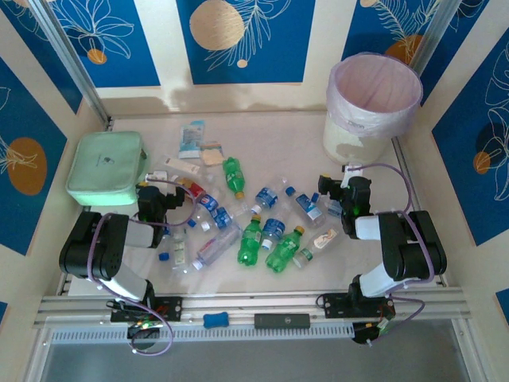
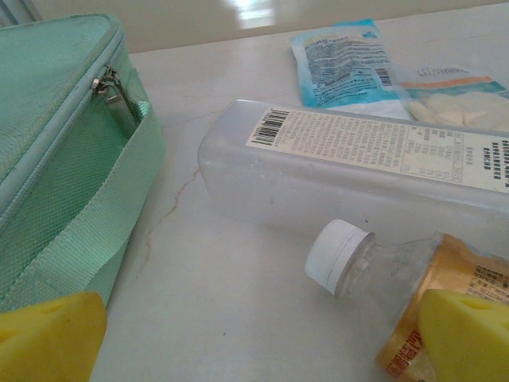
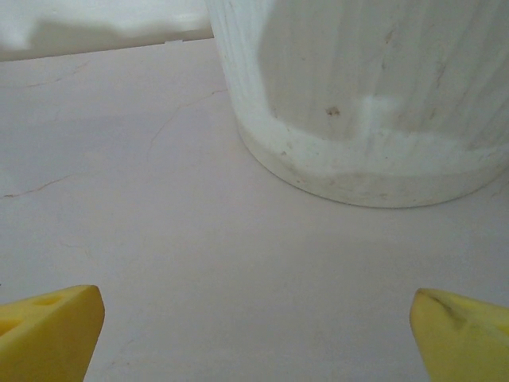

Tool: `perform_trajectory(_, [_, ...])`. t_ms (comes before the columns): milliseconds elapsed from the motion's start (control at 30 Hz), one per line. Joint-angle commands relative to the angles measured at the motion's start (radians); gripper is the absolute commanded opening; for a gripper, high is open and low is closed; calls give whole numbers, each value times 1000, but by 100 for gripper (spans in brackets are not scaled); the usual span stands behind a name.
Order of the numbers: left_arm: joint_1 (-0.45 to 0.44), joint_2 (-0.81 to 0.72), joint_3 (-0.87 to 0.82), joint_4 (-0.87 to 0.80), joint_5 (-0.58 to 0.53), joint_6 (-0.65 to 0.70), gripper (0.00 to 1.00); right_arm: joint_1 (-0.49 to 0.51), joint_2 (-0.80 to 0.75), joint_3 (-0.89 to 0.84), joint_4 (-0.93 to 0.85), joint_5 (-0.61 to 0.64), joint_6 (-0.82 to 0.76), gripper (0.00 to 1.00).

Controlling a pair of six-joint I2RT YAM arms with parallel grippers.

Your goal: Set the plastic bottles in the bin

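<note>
Several plastic bottles lie scattered mid-table: green ones with yellow caps (image 1: pixel 250 241) (image 1: pixel 233 176) and clear ones with blue labels (image 1: pixel 273 232). The cream-white bin (image 1: pixel 372 107) with its pink liner stands at the far right. My left gripper (image 1: pixel 153 191) is open beside the pouch. In the left wrist view its yellow fingertips (image 2: pixel 48 338) frame bare table, and a white-capped, orange-labelled bottle (image 2: pixel 382 274) lies by the right fingertip. My right gripper (image 1: pixel 350 179) is open just short of the bin. Its fingertips (image 3: pixel 465 334) hold nothing, and the bin's wall (image 3: pixel 374 103) rises straight ahead.
A mint-green zip pouch (image 1: pixel 106 167) sits at the left, close to my left gripper, with its zip side (image 2: pixel 56 143) near the left fingertip. A long clear bottle with a white label (image 2: pixel 358 171) lies ahead. A blue-white packet (image 2: pixel 342 64) lies behind it.
</note>
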Motion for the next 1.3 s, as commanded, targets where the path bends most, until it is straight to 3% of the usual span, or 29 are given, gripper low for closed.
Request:
perform_trajectory(0, [-15, -60, 35, -48, -61, 4, 100, 39, -82, 50, -103, 32, -51, 99])
perform_trajectory(100, [-51, -130, 85, -187, -118, 33, 100, 68, -150, 134, -286, 87, -56, 100])
perform_trajectory(233, [-97, -195, 168, -335, -171, 63, 100, 82, -230, 274, -564, 85, 60, 100])
perform_trajectory(400, [-139, -310, 283, -548, -59, -66, 100, 121, -287, 481, -1023, 67, 265, 99])
perform_trajectory(533, [-158, -356, 363, -703, 114, -225, 100, 128, -312, 618, -1353, 20, 450, 100])
perform_trajectory(633, [-192, -365, 356, -700, 209, -332, 100, 130, -332, 656, -1515, -78, 508, 100])
perform_trajectory(767, [-265, -346, 330, -657, 241, -449, 100, 146, -361, 677, -1706, -153, 584, 96])
perform_trajectory(1033, [-345, -236, 362, -598, 251, -514, 100, 277, -470, 554, -1879, -127, 818, 91])
perform_trajectory(1267, [-346, -168, 384, -584, 222, -567, 100, 319, -577, 336, -1789, -160, 1041, 91])
